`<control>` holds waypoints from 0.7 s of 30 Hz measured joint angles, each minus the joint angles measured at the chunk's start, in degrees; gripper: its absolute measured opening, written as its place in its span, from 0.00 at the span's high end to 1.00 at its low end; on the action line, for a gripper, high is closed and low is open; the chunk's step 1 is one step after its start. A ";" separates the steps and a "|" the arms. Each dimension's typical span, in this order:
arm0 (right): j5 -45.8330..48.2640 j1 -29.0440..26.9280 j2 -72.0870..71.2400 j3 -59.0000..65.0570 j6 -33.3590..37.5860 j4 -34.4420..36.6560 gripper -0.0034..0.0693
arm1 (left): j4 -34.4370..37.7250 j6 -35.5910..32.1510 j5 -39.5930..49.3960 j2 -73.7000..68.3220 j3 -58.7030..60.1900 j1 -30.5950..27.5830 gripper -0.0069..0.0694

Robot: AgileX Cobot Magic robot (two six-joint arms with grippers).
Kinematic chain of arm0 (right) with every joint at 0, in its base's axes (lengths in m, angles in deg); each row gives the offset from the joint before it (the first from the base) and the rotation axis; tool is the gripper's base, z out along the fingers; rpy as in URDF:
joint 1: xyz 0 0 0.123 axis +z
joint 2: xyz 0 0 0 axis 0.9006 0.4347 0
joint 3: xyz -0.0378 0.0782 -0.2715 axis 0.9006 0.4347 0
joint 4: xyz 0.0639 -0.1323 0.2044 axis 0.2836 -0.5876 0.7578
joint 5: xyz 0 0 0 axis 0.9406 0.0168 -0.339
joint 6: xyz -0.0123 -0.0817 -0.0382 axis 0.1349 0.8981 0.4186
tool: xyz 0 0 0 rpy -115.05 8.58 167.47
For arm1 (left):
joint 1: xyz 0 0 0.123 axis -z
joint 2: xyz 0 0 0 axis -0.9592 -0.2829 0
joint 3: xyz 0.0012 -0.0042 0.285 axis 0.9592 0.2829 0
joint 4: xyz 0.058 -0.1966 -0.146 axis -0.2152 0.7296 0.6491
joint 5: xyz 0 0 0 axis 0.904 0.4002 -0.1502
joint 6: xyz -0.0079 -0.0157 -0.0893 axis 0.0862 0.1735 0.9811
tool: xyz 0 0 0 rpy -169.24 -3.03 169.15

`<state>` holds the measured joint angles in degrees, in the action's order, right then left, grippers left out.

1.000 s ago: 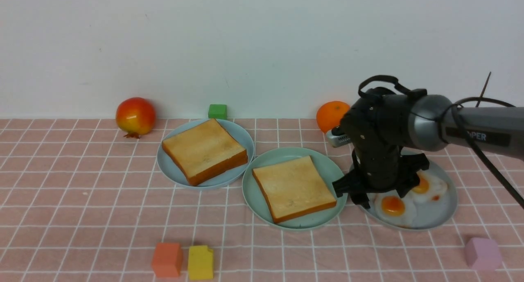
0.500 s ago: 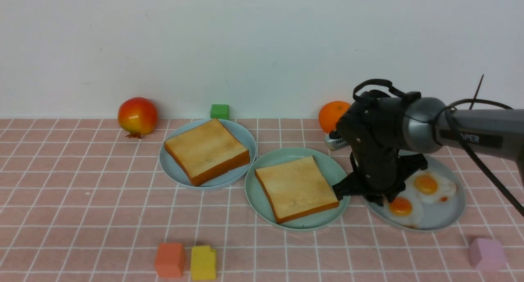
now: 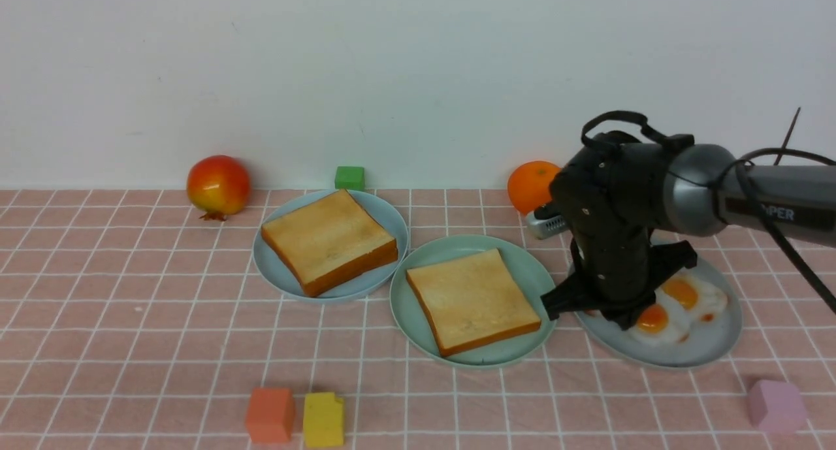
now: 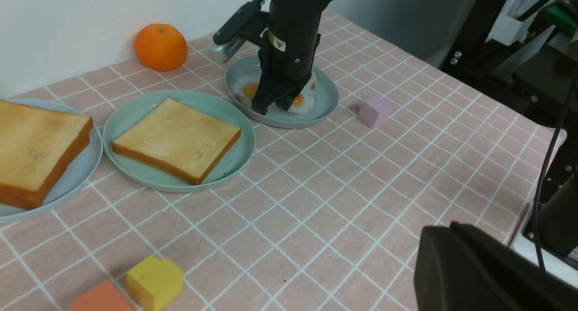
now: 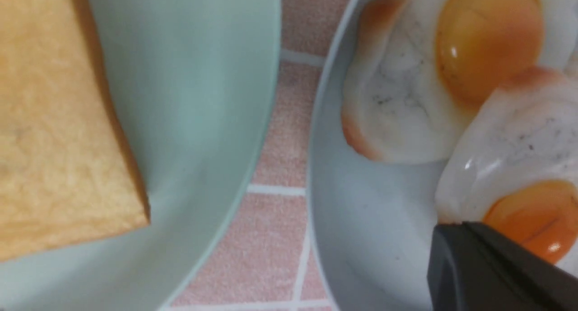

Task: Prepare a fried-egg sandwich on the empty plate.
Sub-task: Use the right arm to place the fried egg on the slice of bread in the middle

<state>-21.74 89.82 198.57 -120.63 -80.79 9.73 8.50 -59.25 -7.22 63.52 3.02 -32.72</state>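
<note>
A pink checked tablecloth (image 3: 130, 345) holds three plates in a rough row. The middle one, the mint-green plate (image 3: 444, 246), carries one toast slice (image 3: 471, 300) lying flat with its golden top bare. Just beside it, farther back on the left, a pale blue plate (image 3: 277, 273) carries a second toast slice (image 3: 328, 240).

On the right, a pale blue-grey plate (image 3: 712, 339) holds two overlapping fried eggs. The right gripper (image 3: 624, 318) points straight down over this plate's left side. Its fingers are pressed together, pinching the edge of the nearer fried egg (image 3: 653, 321), whose white lies partly over the farther fried egg (image 3: 692, 296).

The left gripper (image 4: 474, 266) shows only as a dark mass in its own wrist view. Its fingers are together with nothing between them, well apart from the plates.

An orange (image 3: 532, 185), a pomegranate (image 3: 217, 184) and a green block (image 3: 349, 177) sit near the back wall. A red-orange block (image 3: 269, 414), a yellow block (image 3: 323, 418) and a lilac block (image 3: 776, 405) sit along the front.
</note>
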 joint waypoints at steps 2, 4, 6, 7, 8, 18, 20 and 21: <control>0.14 0.00 -0.84 0.08 -0.01 0.11 0.95 | 0.00 0.00 0.00 0.00 0.00 0.00 0.85; 0.18 0.00 -1.55 0.08 0.16 0.11 0.95 | 0.00 0.00 0.00 0.00 0.00 0.00 0.85; 0.18 0.00 -3.14 0.08 0.69 0.11 0.95 | 0.00 0.00 0.00 0.00 0.00 0.00 0.85; 0.41 0.00 -4.09 0.08 0.85 0.13 0.95 | 0.00 0.00 0.00 0.00 0.00 0.00 0.85; 0.41 0.00 -4.22 0.08 0.85 0.13 0.95 | 0.00 0.00 0.00 0.00 0.00 0.00 0.85; -0.10 8.80 -12.30 0.12 2.73 2.21 0.95 | -0.82 0.00 0.00 0.00 0.00 0.00 0.84; -1.18 10.33 -12.67 0.12 2.78 2.48 0.95 | -1.25 0.00 0.00 0.00 0.00 0.00 0.84; -3.92 12.48 -12.80 0.12 2.85 3.41 0.95 | -1.79 0.00 0.00 0.00 0.00 0.00 0.84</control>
<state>-25.66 102.30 185.77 -120.51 -77.94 13.15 6.71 -59.25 -7.22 63.52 3.02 -32.72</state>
